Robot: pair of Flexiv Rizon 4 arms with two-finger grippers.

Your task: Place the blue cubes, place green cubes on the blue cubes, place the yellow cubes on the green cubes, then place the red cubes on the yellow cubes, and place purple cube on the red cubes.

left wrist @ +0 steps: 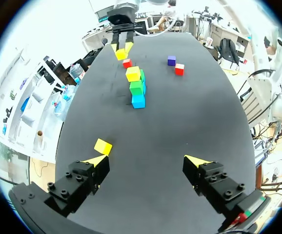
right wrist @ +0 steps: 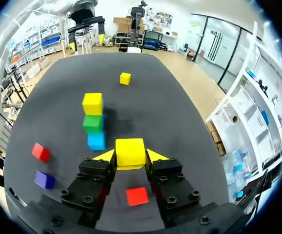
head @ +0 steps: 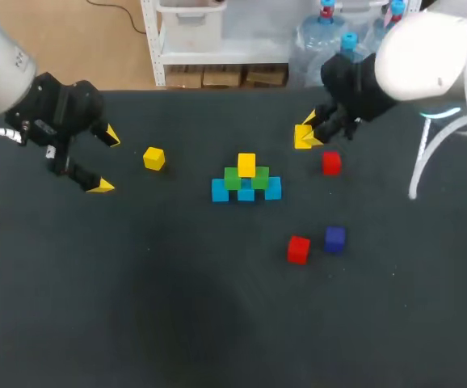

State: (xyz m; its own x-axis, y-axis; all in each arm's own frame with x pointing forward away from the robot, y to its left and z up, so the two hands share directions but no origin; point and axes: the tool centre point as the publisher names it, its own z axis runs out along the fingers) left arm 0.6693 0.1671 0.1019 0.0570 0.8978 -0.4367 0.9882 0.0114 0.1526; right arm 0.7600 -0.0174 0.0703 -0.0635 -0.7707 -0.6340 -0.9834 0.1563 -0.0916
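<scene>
From above, the dark surface (head: 177, 307) carries a small pyramid at its middle. Three blue cubes (head: 220, 191) stand in a row from left to right, with two green cubes (head: 259, 178) on them and the top yellow cube (head: 246, 165) on the greens. The left pincer (head: 104, 162) hangs at the far left, fingers spread wide with nothing between them. The loose yellow cube (head: 153, 158) lies just to its right, well apart from the pyramid. The right pincer (head: 308, 133) sits far and right of the pyramid, clamped on the held yellow cube (head: 301, 138). The far red cube (head: 331, 163) lies just beside it, nearer and to the right. Nearer again, the near red cube (head: 298, 249) and the purple cube (head: 334, 238) lie close together.

From the left wrist, the two fingers stand wide apart and empty. The loose yellow cube (left wrist: 102, 146) lies just ahead of one fingertip; I cannot tell whether they touch. Farther ahead the pyramid shows end-on, and beyond it is the right pincer (left wrist: 122, 48) with its cube.

From the right wrist, both yellow tips press the held yellow cube (right wrist: 130, 152) from two sides. The far red cube (right wrist: 137, 196) lies under the pincer. The pyramid stands just ahead, with the loose yellow cube (right wrist: 125, 78) beyond it and the open left pincer (right wrist: 86, 41) farther still.
</scene>
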